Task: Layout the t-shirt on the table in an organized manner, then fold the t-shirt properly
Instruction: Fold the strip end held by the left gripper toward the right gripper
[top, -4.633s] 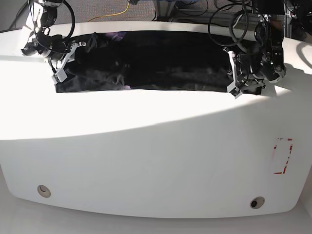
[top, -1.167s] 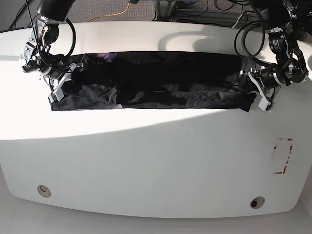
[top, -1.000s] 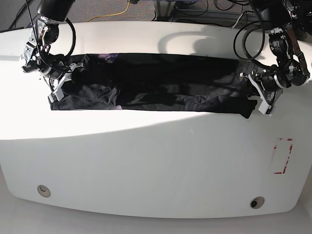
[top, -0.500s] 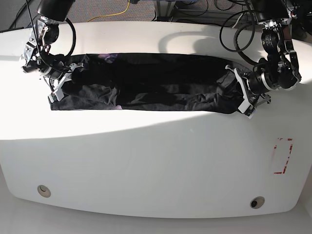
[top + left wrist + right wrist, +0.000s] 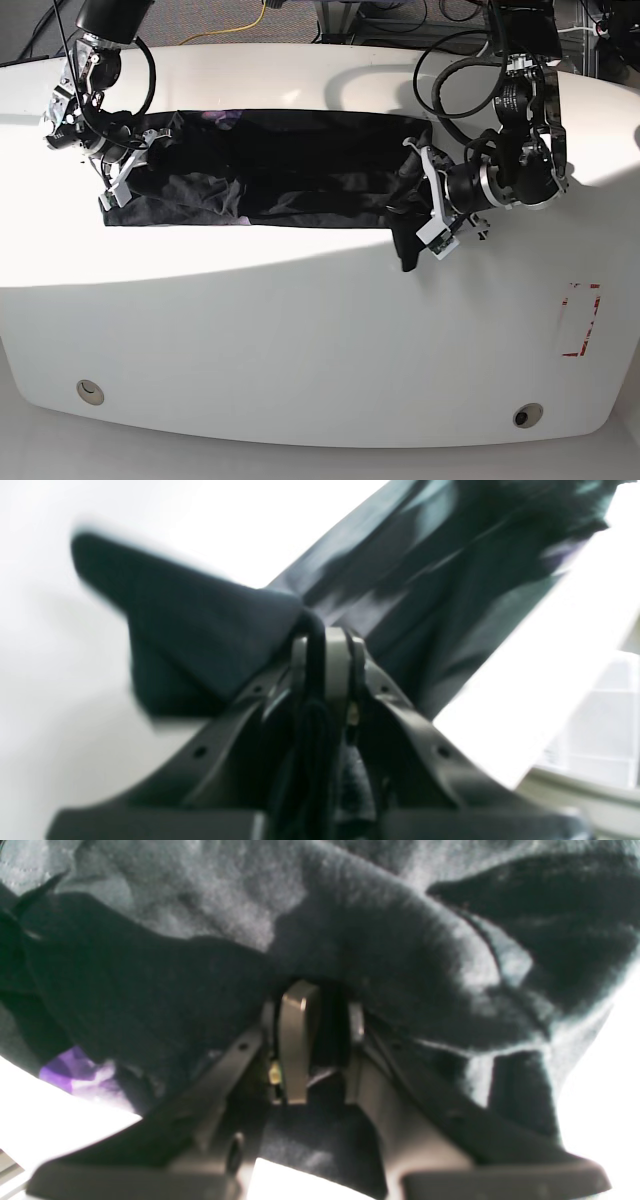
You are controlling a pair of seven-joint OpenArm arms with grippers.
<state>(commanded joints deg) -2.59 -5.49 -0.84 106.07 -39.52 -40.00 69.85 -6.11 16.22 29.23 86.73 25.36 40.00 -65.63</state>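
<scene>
The black t-shirt (image 5: 270, 165) lies as a long band across the far half of the white table (image 5: 300, 330). My left gripper (image 5: 428, 205) is shut on the shirt's right end, which hangs from it in a bunch above the table. The left wrist view shows its fingers (image 5: 340, 650) pinching dark cloth (image 5: 200, 630). My right gripper (image 5: 128, 168) is shut on the left end of the band. In the right wrist view, fabric (image 5: 375, 955) is bunched over its fingertips (image 5: 300, 1005), and a purple patch (image 5: 75, 1070) shows at lower left.
A red dashed rectangle (image 5: 581, 320) marks the table's right side. Two small round holes (image 5: 90, 391) (image 5: 527, 415) sit near the front edge. Cables and a frame (image 5: 400, 15) stand behind the table's far edge.
My left gripper has carried the shirt's right end leftward, from near the table's right edge toward the middle, shortening the band. The right arm has stayed put, holding the left end.
</scene>
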